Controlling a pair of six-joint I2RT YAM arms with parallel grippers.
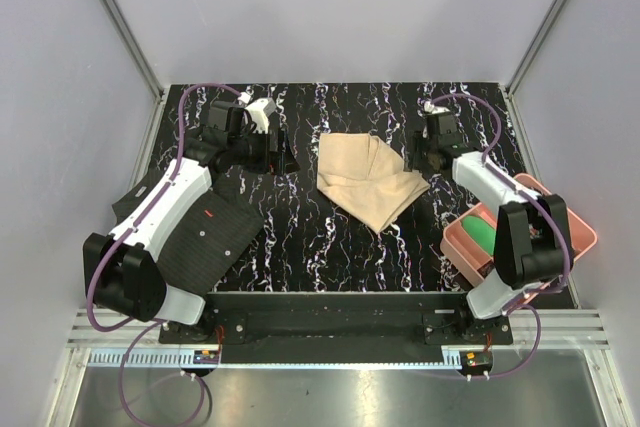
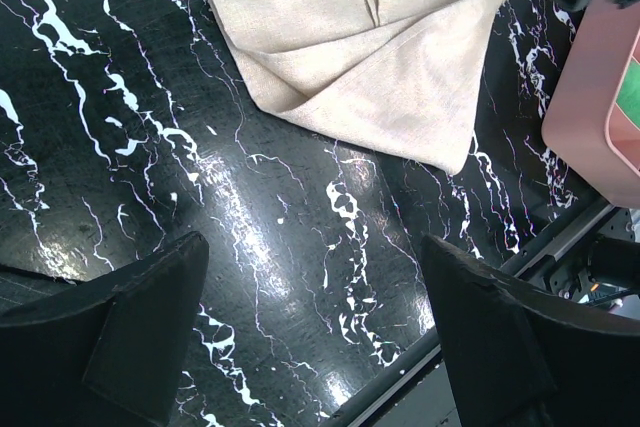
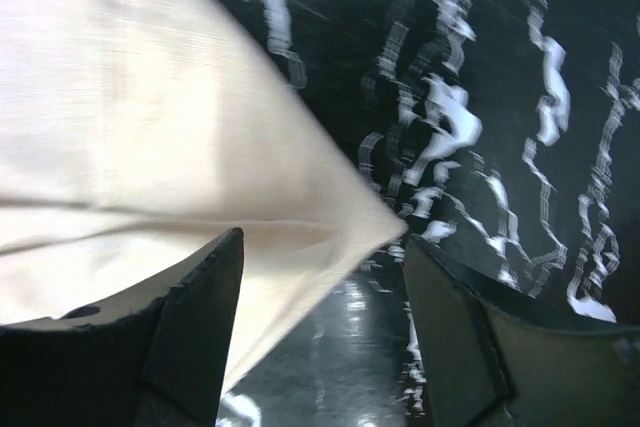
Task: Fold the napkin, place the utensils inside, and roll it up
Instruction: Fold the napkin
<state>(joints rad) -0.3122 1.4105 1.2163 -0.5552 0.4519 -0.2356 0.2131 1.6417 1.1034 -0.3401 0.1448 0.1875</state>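
Observation:
The beige napkin (image 1: 365, 182) lies folded into overlapping layers in the middle of the black marbled table. My left gripper (image 1: 278, 159) hovers to its left, open and empty; in the left wrist view the gripper (image 2: 315, 267) has only bare table between its fingers, with the napkin (image 2: 380, 57) farther off. My right gripper (image 1: 416, 159) is at the napkin's right corner. In the right wrist view its jaws (image 3: 320, 247) stand apart and the napkin's pointed corner (image 3: 130, 117) reaches loosely across the gap to the right finger. The utensils are out of view.
A pink tray (image 1: 452, 244) holding a green item sits at the right front, beside the right arm; its wall (image 2: 590, 97) also shows in the left wrist view. A black dotted mat (image 1: 205, 237) with a red mark lies under the left arm. Grey walls enclose the table.

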